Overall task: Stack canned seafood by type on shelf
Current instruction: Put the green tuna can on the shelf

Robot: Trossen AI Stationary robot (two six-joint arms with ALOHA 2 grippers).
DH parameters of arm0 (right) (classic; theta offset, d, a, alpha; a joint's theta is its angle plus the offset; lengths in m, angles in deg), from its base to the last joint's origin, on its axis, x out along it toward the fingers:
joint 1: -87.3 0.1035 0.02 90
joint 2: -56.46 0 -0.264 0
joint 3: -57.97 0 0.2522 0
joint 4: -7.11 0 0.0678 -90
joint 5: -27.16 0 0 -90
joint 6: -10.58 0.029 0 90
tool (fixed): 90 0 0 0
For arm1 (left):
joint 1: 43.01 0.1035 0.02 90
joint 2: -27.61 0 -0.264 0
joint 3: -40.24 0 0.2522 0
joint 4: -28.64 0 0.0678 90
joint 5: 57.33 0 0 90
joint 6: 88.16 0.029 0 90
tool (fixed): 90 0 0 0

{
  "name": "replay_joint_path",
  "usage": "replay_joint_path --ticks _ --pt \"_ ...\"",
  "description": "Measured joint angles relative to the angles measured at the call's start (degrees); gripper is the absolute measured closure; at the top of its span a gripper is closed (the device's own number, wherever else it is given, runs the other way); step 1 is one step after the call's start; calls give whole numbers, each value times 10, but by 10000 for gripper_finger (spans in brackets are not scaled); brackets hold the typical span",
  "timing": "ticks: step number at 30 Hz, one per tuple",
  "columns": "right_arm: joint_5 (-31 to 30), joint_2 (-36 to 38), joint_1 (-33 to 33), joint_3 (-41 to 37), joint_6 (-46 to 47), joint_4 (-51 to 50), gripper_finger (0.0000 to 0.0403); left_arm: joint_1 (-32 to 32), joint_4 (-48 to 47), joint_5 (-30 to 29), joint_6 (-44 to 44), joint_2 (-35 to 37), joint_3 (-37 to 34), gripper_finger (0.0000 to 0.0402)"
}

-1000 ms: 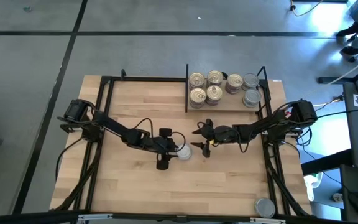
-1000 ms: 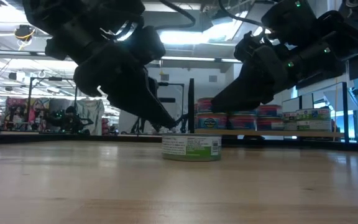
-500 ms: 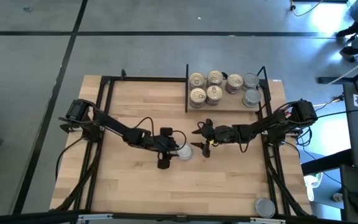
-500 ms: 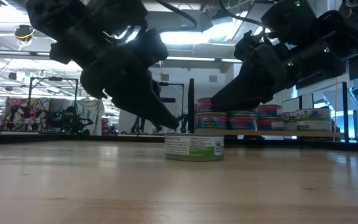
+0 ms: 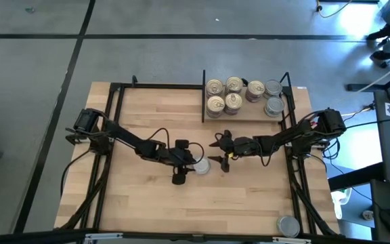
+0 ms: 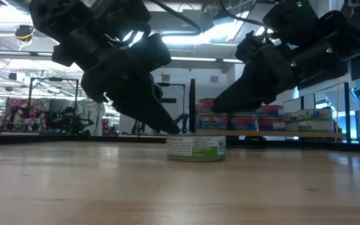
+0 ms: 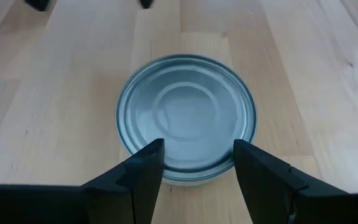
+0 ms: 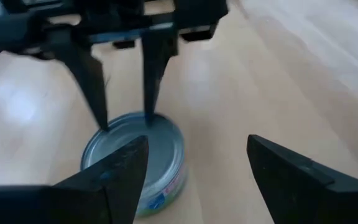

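Mid-table, a grey-lidded tin (image 5: 200, 166) between two open claws

From above, the left gripper (image 5: 188, 165) sits touching the tin's 9 o'clock side; the right gripper (image 5: 222, 157) waits just beside it at about 2 o'clock, and the shelf (image 5: 246, 115) of stacked tins lies toward 1 o'clock. Level with the table, the tin (image 6: 195, 148) rests flat on the wood, both arms slanting down to it. Left wrist — fingers apart, tips resting on the lid's near part, not round the tin's sides. Right wrist — fingers wide, nothing between, tin ahead. The left claw looks nearer.
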Motion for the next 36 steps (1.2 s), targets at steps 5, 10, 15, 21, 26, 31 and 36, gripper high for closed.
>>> replay_joint_path --ticks 5,10,15,21,26,31,36 --pt "55 0 21 0 -23 -3 130 -3 -7 -1 9 -1 -1 210" --pt "50 0 65 0 -78 -5 130 -3 -7 -1 12 -1 -1 210" --pt "-4 -4 108 0 -202 -5 130 -2 -5 -1 12 -2 -2 210" --pt "-38 -47 130 20 -326 -2 130 -2 13 -2 2 -2 -14 210" --pt "-84 -101 131 72 -418 -43 130 -2 52 -2 -18 -2 -37 210" --pt "-108 -118 130 120 -473 -116 130 -2 61 -2 -19 -2 -41 210" --pt "-108 -118 130 141 -482 -186 130 -3 63 -3 -18 -2 -41 210"
